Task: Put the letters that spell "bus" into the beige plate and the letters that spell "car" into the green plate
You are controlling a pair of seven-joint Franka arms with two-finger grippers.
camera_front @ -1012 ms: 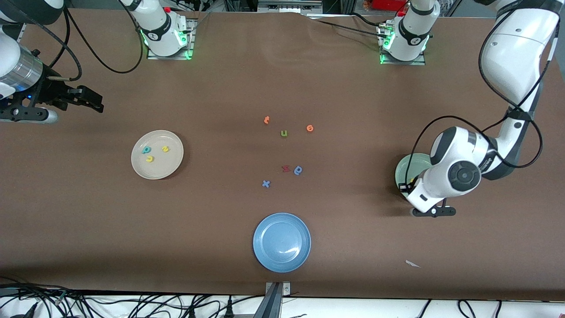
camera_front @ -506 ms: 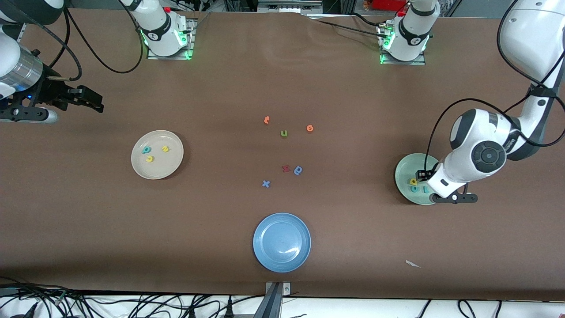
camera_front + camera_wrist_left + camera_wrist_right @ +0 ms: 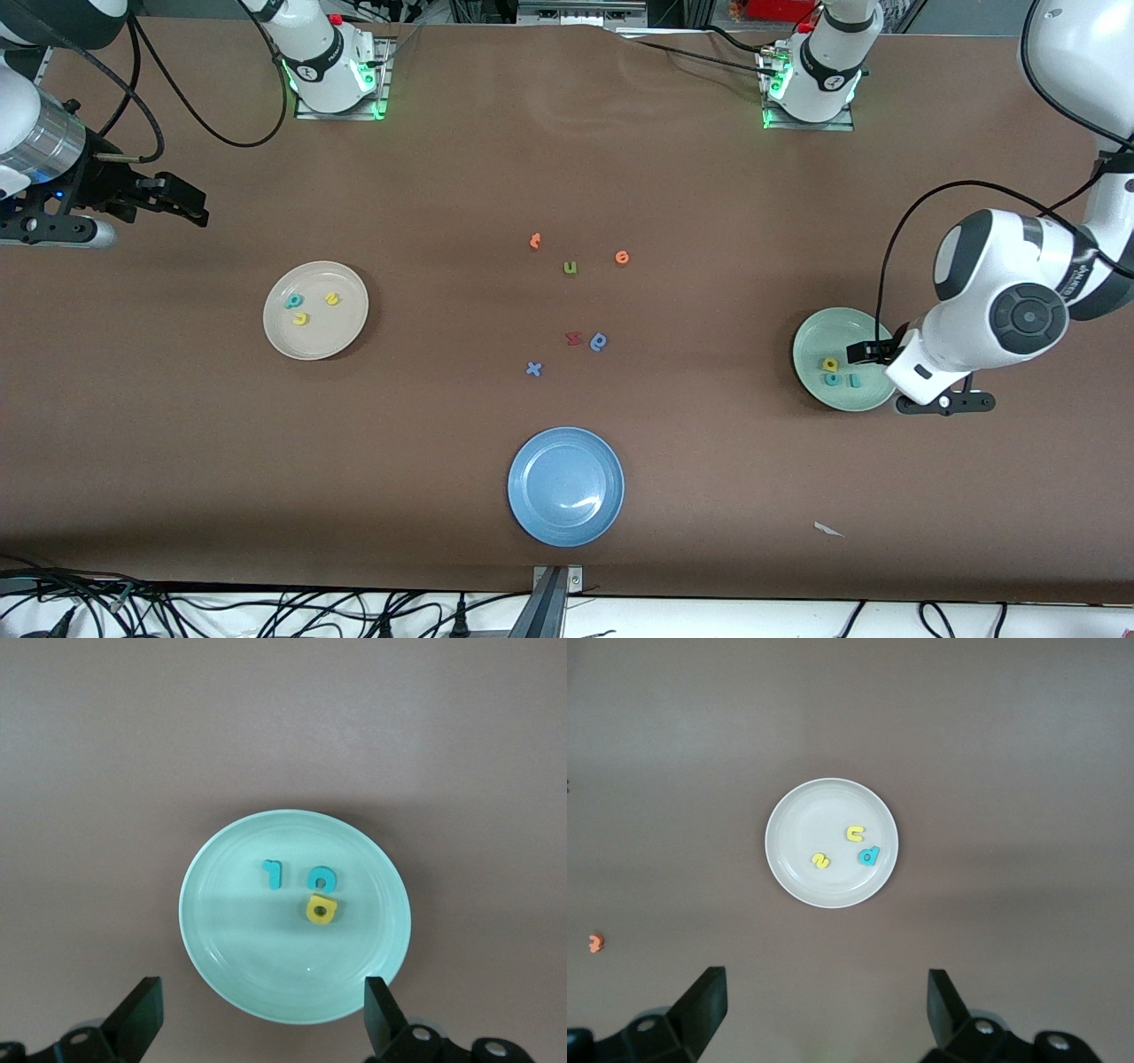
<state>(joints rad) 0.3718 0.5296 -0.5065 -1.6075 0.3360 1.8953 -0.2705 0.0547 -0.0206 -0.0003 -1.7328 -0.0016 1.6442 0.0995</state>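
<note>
The green plate [image 3: 828, 337] lies toward the left arm's end of the table. It holds the yellow "a" [image 3: 830, 363], the teal "c" [image 3: 833, 379] and the teal "r" [image 3: 854, 379]. My left gripper [image 3: 864, 353] hangs open and empty over that plate's rim. The left wrist view shows the plate [image 3: 257, 939] with the "r" [image 3: 273, 873], "c" [image 3: 322, 879] and "a" [image 3: 320, 910] lying apart from the left gripper [image 3: 261, 997]. The beige plate [image 3: 337, 332] holds the teal "b" [image 3: 293, 301], yellow "s" [image 3: 332, 299] and yellow "u" [image 3: 300, 318]. My right gripper [image 3: 197, 202] waits open, high above the table.
A blue plate [image 3: 566, 486] sits near the front edge. Several loose letters lie mid-table, among them an olive "u" [image 3: 570, 268], an orange "e" [image 3: 622, 257], a dark red zigzag [image 3: 573, 338] and a blue "x" [image 3: 533, 369]. A paper scrap [image 3: 828, 529] lies nearer the front camera than the green plate.
My left gripper opened and drew back from over the green plate toward the left arm's end of the table, uncovering the three letters. The right arm has not moved.
</note>
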